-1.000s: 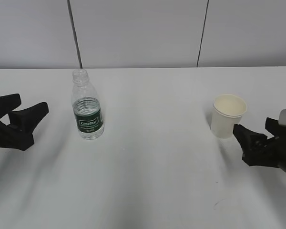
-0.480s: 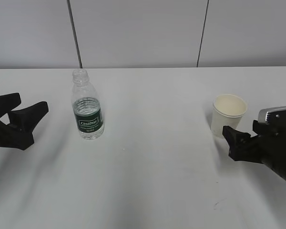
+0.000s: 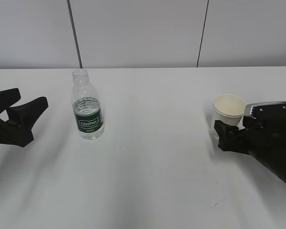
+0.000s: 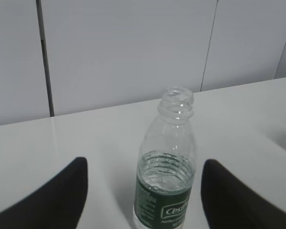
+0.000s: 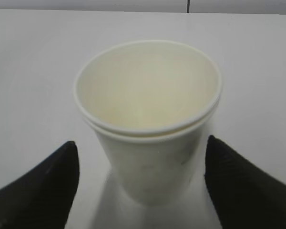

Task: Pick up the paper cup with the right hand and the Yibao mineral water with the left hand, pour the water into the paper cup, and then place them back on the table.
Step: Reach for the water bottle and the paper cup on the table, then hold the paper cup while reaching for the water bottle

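The paper cup (image 3: 228, 112) stands upright on the white table (image 3: 157, 167) at the right; it is cream-white and empty. My right gripper (image 3: 233, 128) is open, with a finger on each side of the cup's lower half and not touching it. In the right wrist view the cup (image 5: 150, 138) stands between the open gripper's (image 5: 142, 145) fingers. The Yibao water bottle (image 3: 87, 112), capless with a green label, stands at the left. My left gripper (image 3: 28, 98) is open and empty, left of the bottle and apart from it. In the left wrist view the bottle (image 4: 166, 183) stands ahead of the open gripper (image 4: 144, 166).
A grey panelled wall (image 3: 143, 33) rises behind the table's far edge. Nothing else stands on the table between bottle and cup.
My right gripper has moved down and left to the cup, so its open fingers now flank it. The left gripper, the bottle and the cup have stayed put.
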